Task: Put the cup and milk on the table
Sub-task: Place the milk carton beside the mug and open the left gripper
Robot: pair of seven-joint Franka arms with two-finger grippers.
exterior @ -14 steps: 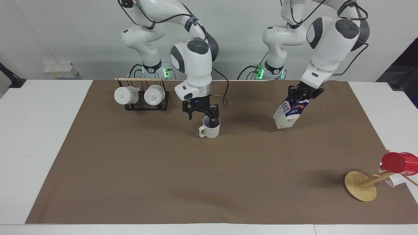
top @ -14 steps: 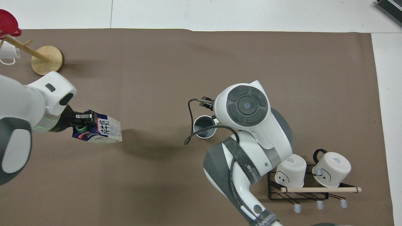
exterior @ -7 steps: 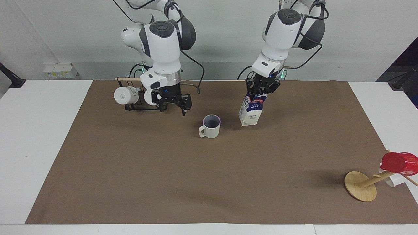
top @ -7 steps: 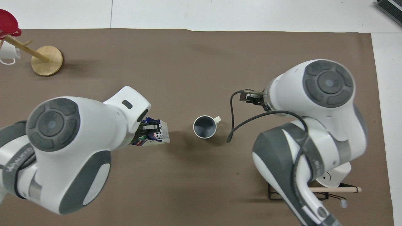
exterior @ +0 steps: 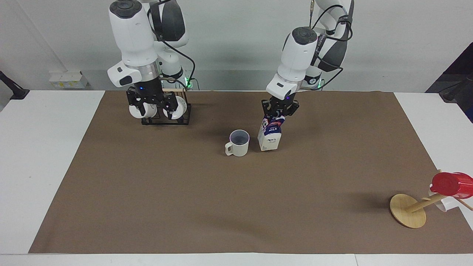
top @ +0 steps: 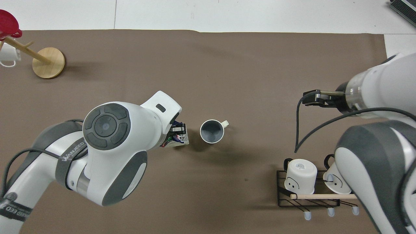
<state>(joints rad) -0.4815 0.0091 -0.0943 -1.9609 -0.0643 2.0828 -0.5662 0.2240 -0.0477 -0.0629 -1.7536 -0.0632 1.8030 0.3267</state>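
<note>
The cream-white cup (exterior: 238, 143) (top: 212, 131) stands upright and alone on the table's brown sheet (exterior: 236, 203), mid-table, its handle toward the right arm's end. Close beside it, toward the left arm's end, is the milk (exterior: 269, 135) (top: 178, 140), a little tilted. My left gripper (exterior: 278, 112) is shut on its dark blue top. Its base is at the sheet or just above it; I cannot tell which. In the overhead view the left arm hides most of the carton. My right gripper (exterior: 153, 105) hangs open with nothing in it above the table, out in front of the mug rack.
A black wire rack (exterior: 162, 120) (top: 308, 195) with two white mugs sits near the robots at the right arm's end. A tilted wooden stand (exterior: 407, 210) (top: 48, 62) carrying a red cup (exterior: 449, 183) (top: 8, 24) is at the left arm's end, far from the robots.
My left gripper has carried the milk in toward the cup and lowered it, turning it more upright. My right gripper has let go of the cup and drawn up and away toward the right arm's end.
</note>
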